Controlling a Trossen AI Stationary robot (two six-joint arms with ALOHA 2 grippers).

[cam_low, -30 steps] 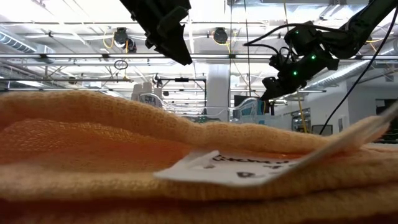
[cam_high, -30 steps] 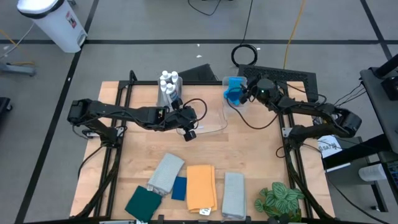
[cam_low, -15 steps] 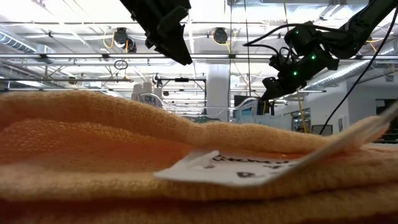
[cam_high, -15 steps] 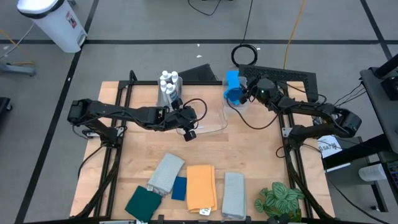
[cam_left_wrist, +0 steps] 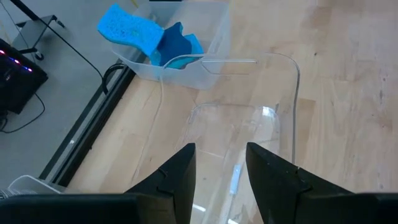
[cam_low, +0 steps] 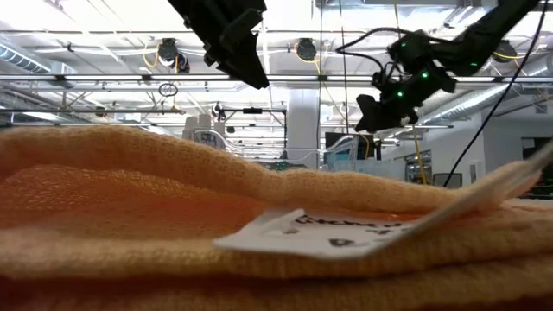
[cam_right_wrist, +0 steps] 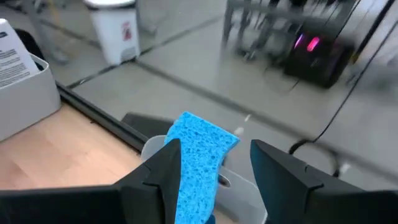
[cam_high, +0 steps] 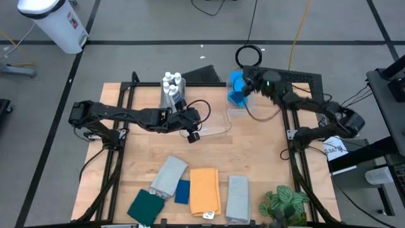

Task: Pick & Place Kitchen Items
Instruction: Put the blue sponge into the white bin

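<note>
Sponges come first — we see the right gripper (cam_high: 243, 86) part-open at one blue sponge (cam_right_wrist: 198, 158) in the small bin (cam_high: 238, 104) at the table's far edge. Left gripper (cam_left_wrist: 219, 180) waits part-open over the clear bin (cam_left_wrist: 249, 124); white bottles (cam_high: 171, 81) and cloths (cam_high: 204, 190) look untouched — we judge most work remains.

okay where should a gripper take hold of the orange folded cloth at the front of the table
Come straight down on the orange cloth and pinch its far short edge. It lies flat, and that edge faces bare table, while the blue cloth and a grey cloth lie close beside its long sides.
</note>
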